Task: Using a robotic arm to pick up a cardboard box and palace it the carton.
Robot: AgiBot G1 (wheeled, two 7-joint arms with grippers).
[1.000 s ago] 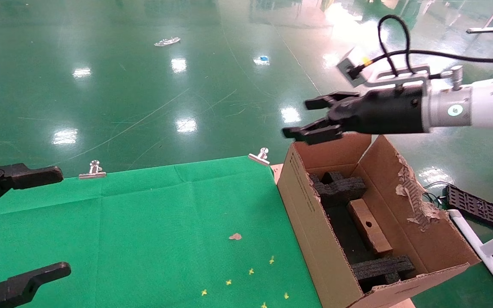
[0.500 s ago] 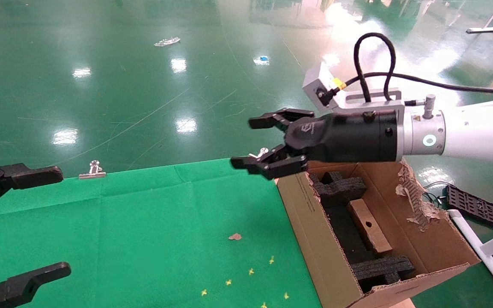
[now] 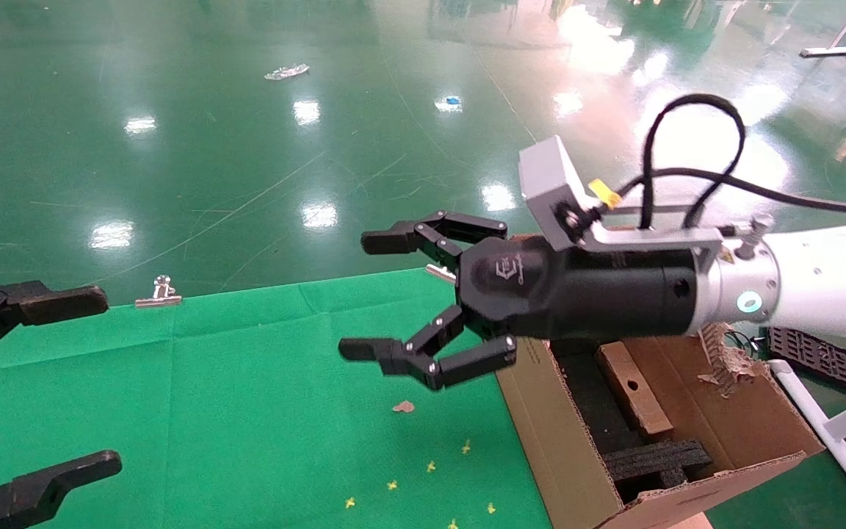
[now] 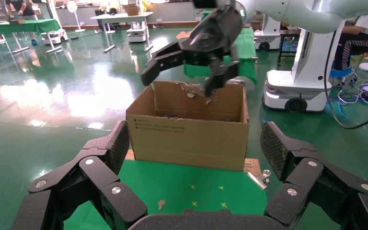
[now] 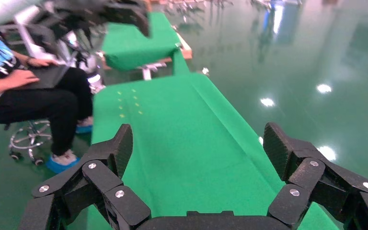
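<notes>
Inside the carton (image 3: 761,433), the cardboard box (image 3: 634,388) (right claw (image 3: 368,294) empty, apart).

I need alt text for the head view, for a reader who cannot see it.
The right gripper, open and empty on its white arm, hangs above the green cloth beside the carton. The cardboard box lies inside the carton between black foam inserts. The left gripper is open at the cloth's left edge.

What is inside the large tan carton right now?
The large tan carton holds the slim brown cardboard box lying on black foam inserts. The open right gripper and its wrist cover the carton's far end.
</notes>
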